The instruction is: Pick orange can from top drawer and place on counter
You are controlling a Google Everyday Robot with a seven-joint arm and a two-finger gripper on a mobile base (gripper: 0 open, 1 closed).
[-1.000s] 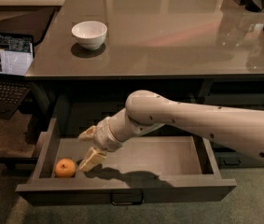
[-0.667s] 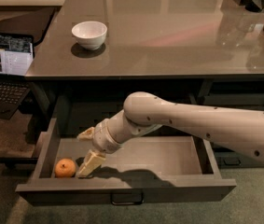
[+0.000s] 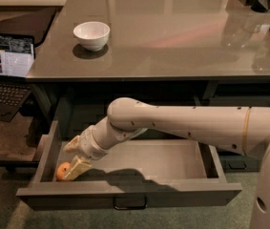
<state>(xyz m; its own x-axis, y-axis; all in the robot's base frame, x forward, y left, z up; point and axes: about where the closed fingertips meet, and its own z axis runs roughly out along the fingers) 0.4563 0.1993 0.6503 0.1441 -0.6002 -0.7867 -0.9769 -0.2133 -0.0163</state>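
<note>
Since my pincer [image 3: 74, 156] gapes wide in the drawer [image 3: 172, 161] with the orange [image 3: 61, 171] just off its near finger [image 3: 78, 167], closing may knock it away.

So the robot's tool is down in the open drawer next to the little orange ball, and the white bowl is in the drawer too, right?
Not quite. The white bowl sits up on the counter, not in the drawer. The camera view shows it. The rest is right: the tool is down in the open top drawer, next to the orange ball.
</note>
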